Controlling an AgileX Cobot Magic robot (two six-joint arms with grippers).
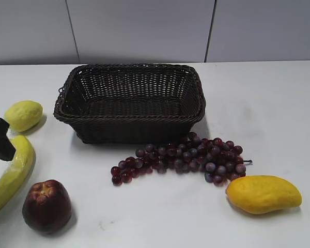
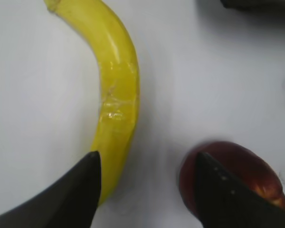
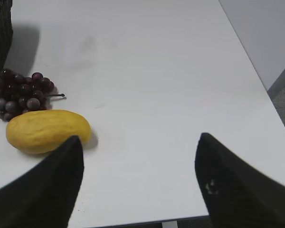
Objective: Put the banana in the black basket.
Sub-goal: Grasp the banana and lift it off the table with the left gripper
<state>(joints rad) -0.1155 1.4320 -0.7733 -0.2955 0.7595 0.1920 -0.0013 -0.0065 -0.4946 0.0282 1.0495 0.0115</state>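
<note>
The step in hand looks like the reach for the banana [image 1: 13, 173], which lies on the table [image 1: 279, 108] at the far left, between the lemon [image 1: 23, 114] behind it and the dark red apple [image 1: 46, 205] in front. The left gripper [image 2: 147, 183] hangs over its lower end with its jaws spread wide; one finger stands at the banana's edge and the other over the apple. To grip well it should shift so the jaws straddle the banana alone, across its width near the middle, clear of the apple. The banana is long, curved and yellow-green, with a pale scuffed patch at mid-length. The black basket [image 1: 129, 118] stands empty at the centre, with grapes [image 1: 183, 159] in front. At the right, beside the mango [image 3: 47, 130], the right gripper [image 3: 138, 183] is likewise open, holding nothing.
</note>
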